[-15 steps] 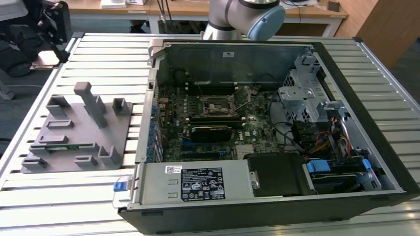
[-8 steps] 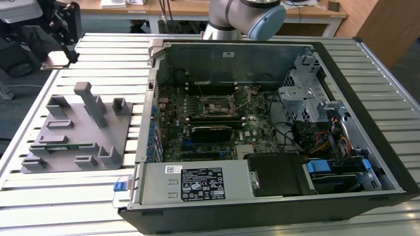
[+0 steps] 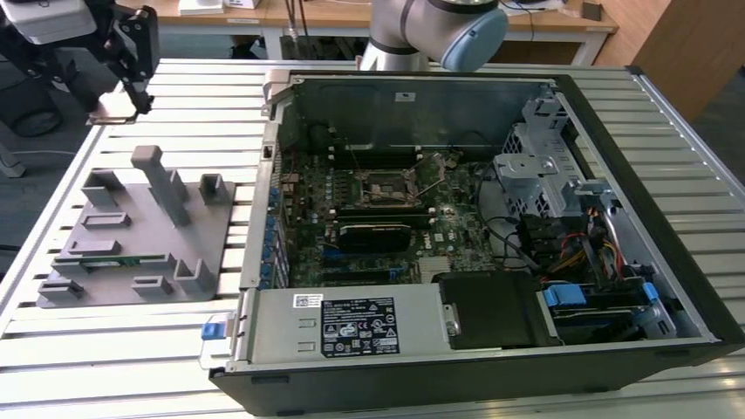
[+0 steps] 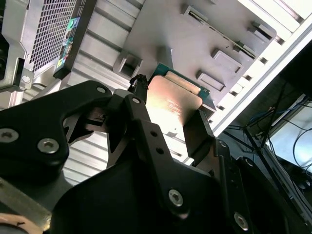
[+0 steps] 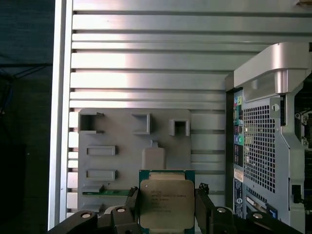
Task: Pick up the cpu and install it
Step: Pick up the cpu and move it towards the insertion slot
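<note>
Jaws grip the cpu (image 5: 166, 204) by two opposite edges, one on each side

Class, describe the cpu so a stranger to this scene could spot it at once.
Beside the open computer case lies a grey parts tray. Near it the black gripper clamps the cpu: a flat square chip with a silver-grey metal top and green rim, unlike the long thin memory stick in the tray.
</note>
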Robot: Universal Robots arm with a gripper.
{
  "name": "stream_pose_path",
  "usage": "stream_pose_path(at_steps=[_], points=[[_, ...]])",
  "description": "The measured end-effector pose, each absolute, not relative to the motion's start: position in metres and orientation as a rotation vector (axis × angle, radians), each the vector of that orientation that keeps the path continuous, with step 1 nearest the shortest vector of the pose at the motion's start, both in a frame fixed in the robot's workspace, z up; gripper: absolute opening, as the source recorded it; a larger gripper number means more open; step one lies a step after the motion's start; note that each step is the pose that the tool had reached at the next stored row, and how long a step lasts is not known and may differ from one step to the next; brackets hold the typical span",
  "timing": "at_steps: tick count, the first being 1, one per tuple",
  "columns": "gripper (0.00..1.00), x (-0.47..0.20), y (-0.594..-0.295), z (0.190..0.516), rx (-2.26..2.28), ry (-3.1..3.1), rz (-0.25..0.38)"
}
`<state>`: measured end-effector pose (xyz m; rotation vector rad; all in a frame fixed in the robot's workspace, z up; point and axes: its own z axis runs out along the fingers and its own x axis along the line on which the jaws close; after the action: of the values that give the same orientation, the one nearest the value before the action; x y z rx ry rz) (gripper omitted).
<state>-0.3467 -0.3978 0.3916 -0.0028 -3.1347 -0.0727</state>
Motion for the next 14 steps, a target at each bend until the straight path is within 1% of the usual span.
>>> stream_pose_path(at_steps=[14], points=[[0.54,-0.331,-0.398,0.387,-0.003,-3.135,-0.073]])
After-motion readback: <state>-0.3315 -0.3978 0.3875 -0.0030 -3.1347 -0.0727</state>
